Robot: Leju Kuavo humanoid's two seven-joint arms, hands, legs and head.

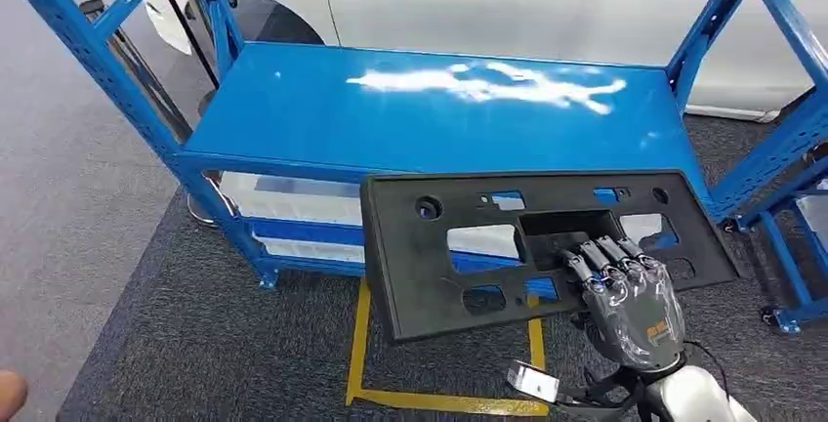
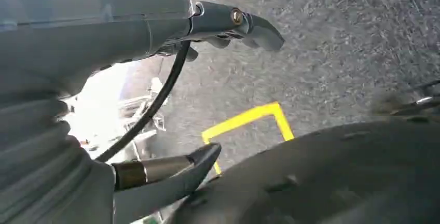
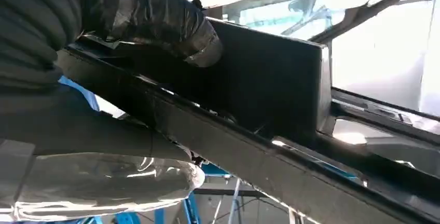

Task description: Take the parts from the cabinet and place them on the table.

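My right hand (image 1: 625,290) grips the black plastic panel (image 1: 459,246) through its central opening, poised over the blue table (image 1: 391,109) front edge. I should push it forward, level, before letting go. My left hand (image 2: 155,94) hangs empty, fingers apart.

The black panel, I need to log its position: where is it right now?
In the head view the black panel is held by the right hand, its far edge over the blue table's near right edge, its near part above the yellow floor marking.

No text, label or number is legible; a small white tag (image 1: 532,381) by the right wrist is unreadable.
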